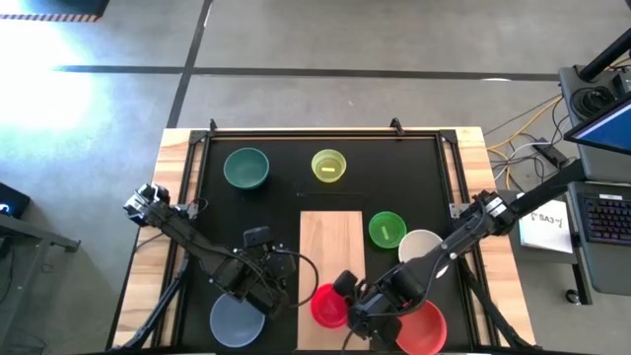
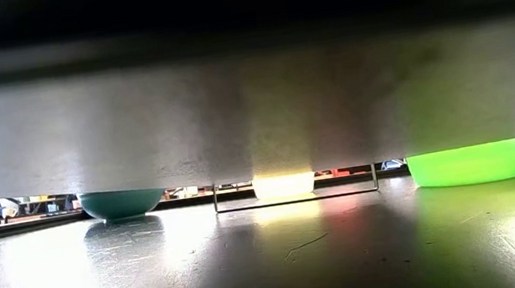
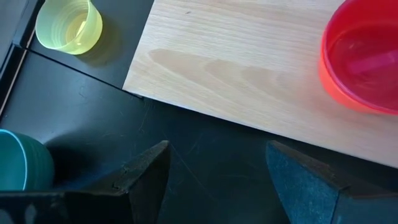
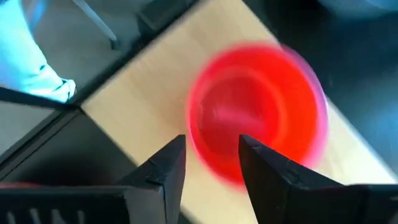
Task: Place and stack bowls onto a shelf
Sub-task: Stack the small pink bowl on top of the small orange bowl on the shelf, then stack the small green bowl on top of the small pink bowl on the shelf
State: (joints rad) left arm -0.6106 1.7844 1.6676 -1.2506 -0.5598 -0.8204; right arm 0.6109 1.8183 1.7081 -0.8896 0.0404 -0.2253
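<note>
I have the right gripper (image 4: pixel 211 163) at the near end of the shelf (image 1: pixel 331 242), its fingers set narrowly apart at the rim of the small red bowl (image 1: pixel 329 305) — whether they pinch that rim I cannot tell. That bowl sits on the board's near end, I judge as the base for a stack. The left gripper (image 3: pixel 214 171) waits over the black table just beside the shelf's left edge, jaws wide and empty. The green bowl (image 1: pixel 385 229), white bowl (image 1: pixel 421 246), teal bowl (image 1: pixel 245 168) and yellow bowl (image 1: pixel 328 166) lie off the shelf — not yet placed.
</note>
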